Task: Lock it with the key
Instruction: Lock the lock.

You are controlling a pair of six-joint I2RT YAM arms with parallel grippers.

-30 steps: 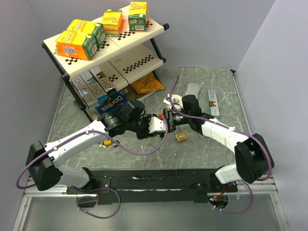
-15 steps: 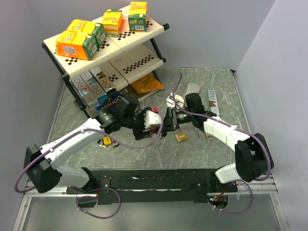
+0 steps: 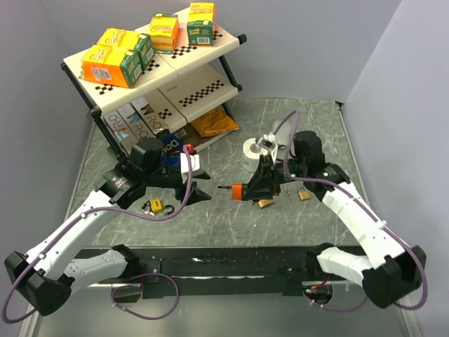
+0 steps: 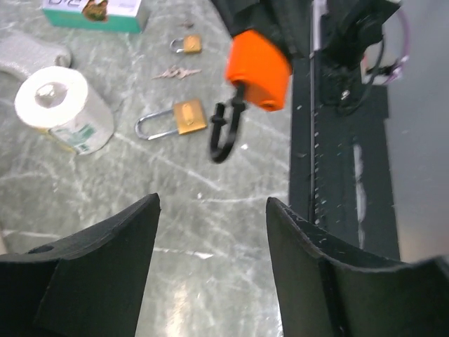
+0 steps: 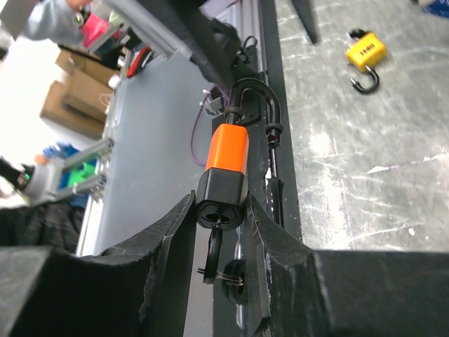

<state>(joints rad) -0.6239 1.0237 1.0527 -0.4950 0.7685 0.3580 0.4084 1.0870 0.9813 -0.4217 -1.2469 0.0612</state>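
Note:
My right gripper (image 3: 247, 189) is shut on an orange padlock (image 3: 237, 191) with a black base and holds it above the table. In the right wrist view the fingers (image 5: 179, 232) clamp the black base of the padlock (image 5: 226, 158). A black key (image 5: 214, 256) sticks in its keyhole, with a ring hanging from it. The black shackle (image 5: 256, 98) stands out with one leg free. My left gripper (image 3: 203, 184) is open and empty, a short way left of the padlock. In the left wrist view (image 4: 210, 210) its jaws stand wide, with the padlock (image 4: 258, 60) beyond them.
A brass padlock (image 3: 265, 202), a smaller one (image 3: 304, 194) and loose keys (image 4: 175, 72) lie under the right arm. A yellow padlock (image 3: 158, 206) lies left. A toilet roll (image 3: 250, 153) and a green box (image 3: 309, 147) stand behind. A stocked shelf rack (image 3: 161, 91) fills the back left.
My left gripper has let go of the padlock and drawn back to the left, jaws open. My right gripper has kept the padlock and shifted right and higher.

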